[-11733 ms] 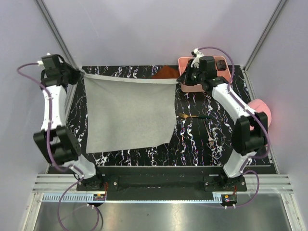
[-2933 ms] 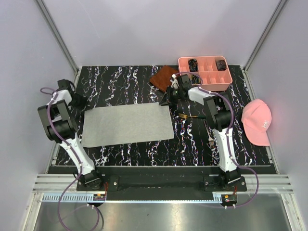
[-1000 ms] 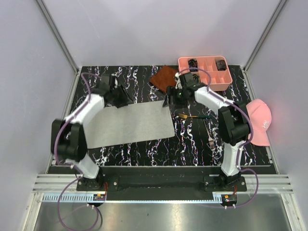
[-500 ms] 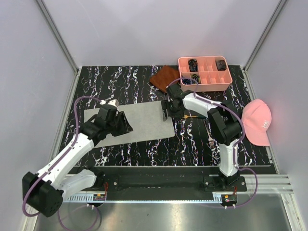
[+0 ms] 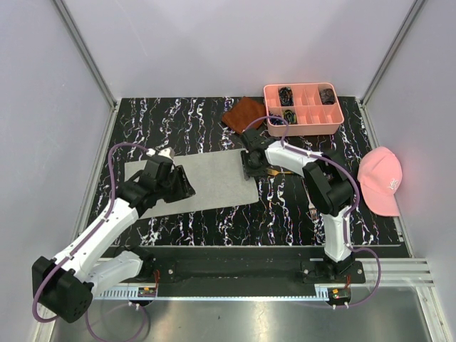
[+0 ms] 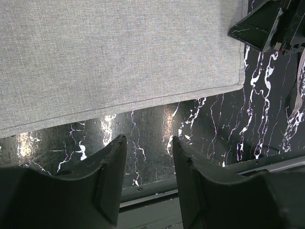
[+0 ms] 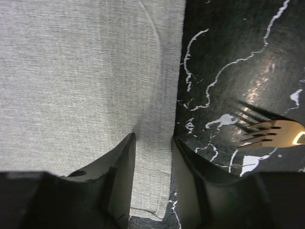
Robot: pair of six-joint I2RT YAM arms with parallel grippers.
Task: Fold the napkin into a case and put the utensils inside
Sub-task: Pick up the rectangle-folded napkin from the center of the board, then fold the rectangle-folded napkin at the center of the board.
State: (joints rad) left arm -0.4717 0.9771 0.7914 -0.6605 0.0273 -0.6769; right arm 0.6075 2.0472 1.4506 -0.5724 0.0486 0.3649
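The napkin lies flat on the black marbled table as a wide grey rectangle, also filling the left wrist view and the right wrist view. My left gripper hovers over its near left part, open, its fingertips apart over bare table. My right gripper is down at the napkin's right edge, jaws straddling the hem strip, with a small crease at the left finger. A gold fork with a dark handle and a silver fork lie right of the napkin.
A pink compartment tray stands at the back right, with a rust-brown cloth beside it. A pink cap lies off the right edge. The table's near edge rail runs just below my left fingers.
The left arm swung from the far left side to over the napkin's near part. The right gripper came down on the napkin's right edge, and its jaws opened.
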